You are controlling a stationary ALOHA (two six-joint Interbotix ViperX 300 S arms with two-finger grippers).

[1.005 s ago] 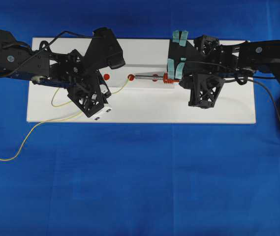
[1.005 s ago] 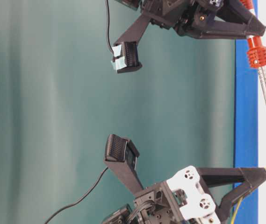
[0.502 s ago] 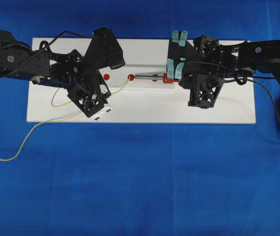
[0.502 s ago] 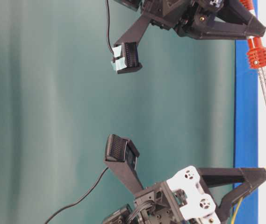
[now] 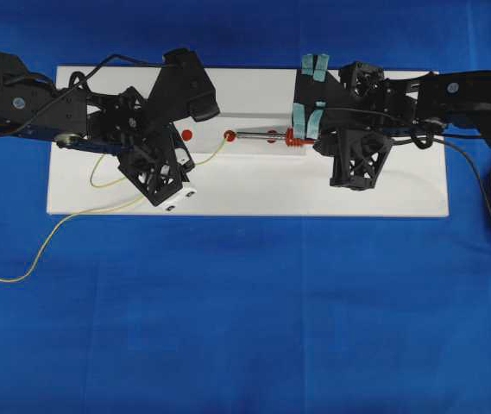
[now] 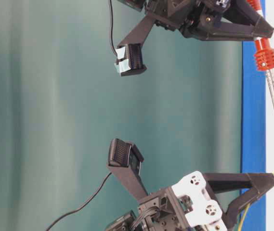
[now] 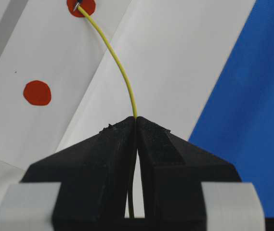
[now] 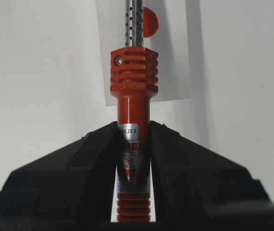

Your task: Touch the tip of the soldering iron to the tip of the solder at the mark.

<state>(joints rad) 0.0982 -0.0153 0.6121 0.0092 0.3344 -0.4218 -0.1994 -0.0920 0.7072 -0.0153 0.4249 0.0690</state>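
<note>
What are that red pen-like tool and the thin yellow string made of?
The soldering iron: its handle looks like matte red-orange plastic with a moulded ribbed collar, and its shaft looks like shiny metal with small holes. The solder: a thin wire holding a smooth springy curve; the yellow could be a coating or bare metal, which the pictures leave open.

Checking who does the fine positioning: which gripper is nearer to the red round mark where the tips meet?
Left. The left gripper, shut on the thin yellow solder wire, sits a short length of wire from the red round mark; the right gripper, holding the red-handled soldering iron, stays a shaft's length away.
</note>
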